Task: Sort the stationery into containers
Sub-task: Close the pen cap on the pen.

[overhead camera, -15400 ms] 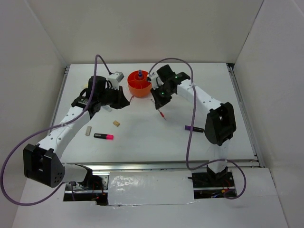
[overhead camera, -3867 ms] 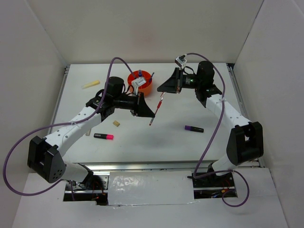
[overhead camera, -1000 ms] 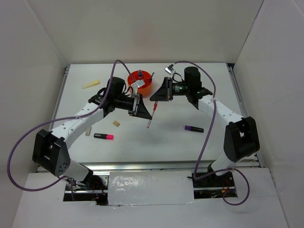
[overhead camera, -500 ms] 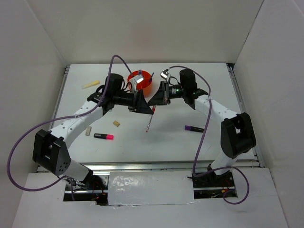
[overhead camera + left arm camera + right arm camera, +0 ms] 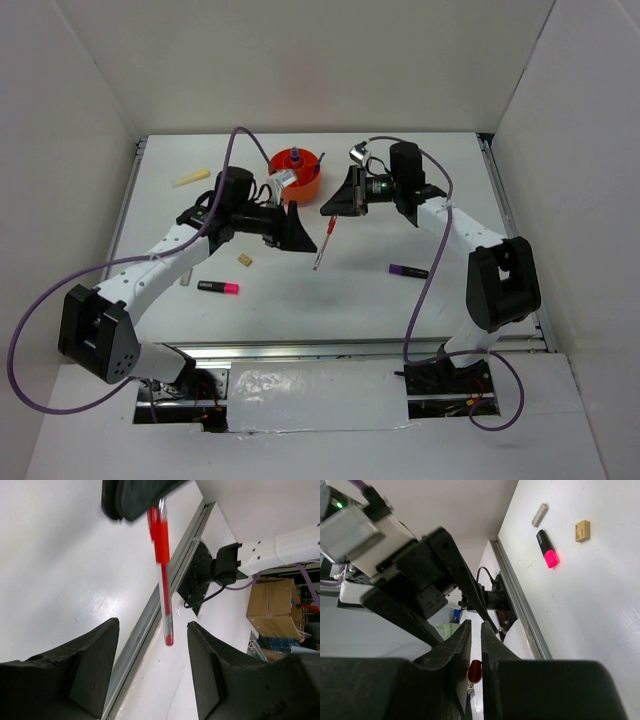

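A red thin pen [image 5: 320, 247] is held about level above the table, pointing to the front, its back end pinched in my right gripper [image 5: 332, 208], which is shut on it. The pen's red end [image 5: 475, 671] shows between the right fingers [image 5: 492, 645]. My left gripper [image 5: 300, 238] stands just left of the pen. Its jaws are open either side of the pen's front tip [image 5: 168, 638] without touching it. The orange pot [image 5: 304, 183] sits behind both grippers with a blue-capped bottle [image 5: 296, 156] in it.
A pink-black highlighter [image 5: 218, 287], a tan eraser [image 5: 244, 260] and a pale eraser [image 5: 185, 276] lie front left. A yellow stick [image 5: 192, 178] is at the back left. A purple-black marker [image 5: 408, 270] lies right of centre.
My left gripper has opened and moved in toward the red pen. The right gripper stays shut on the pen.
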